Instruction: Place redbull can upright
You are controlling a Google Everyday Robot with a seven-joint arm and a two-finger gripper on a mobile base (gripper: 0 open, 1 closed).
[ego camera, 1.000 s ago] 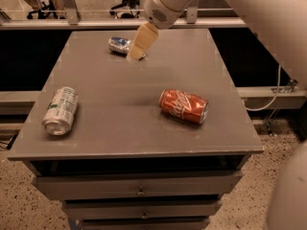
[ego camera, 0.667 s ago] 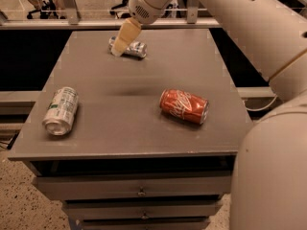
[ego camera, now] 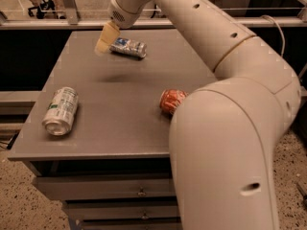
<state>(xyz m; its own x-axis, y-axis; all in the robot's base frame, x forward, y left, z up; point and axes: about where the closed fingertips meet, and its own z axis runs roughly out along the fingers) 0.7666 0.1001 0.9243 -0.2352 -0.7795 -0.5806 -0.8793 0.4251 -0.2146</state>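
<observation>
Flat redbull can (ego camera: 128,47) near table (ego camera: 120,109) far edge; tool (ego camera: 106,38) at its left end, state cannot tell.

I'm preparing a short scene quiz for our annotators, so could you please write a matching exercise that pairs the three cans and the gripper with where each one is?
Things:
1. redbull can
2. white-and-green can
3. orange-red can
4. gripper

Places:
A. partly hidden behind the robot's arm
B. on its side near the front edge of the table, picture-left
C. over the table's far part, just picture-left of the can lying there
D. on its side at the table's far part

Pairs: 1-D, 2-B, 3-A, 4-C
</observation>
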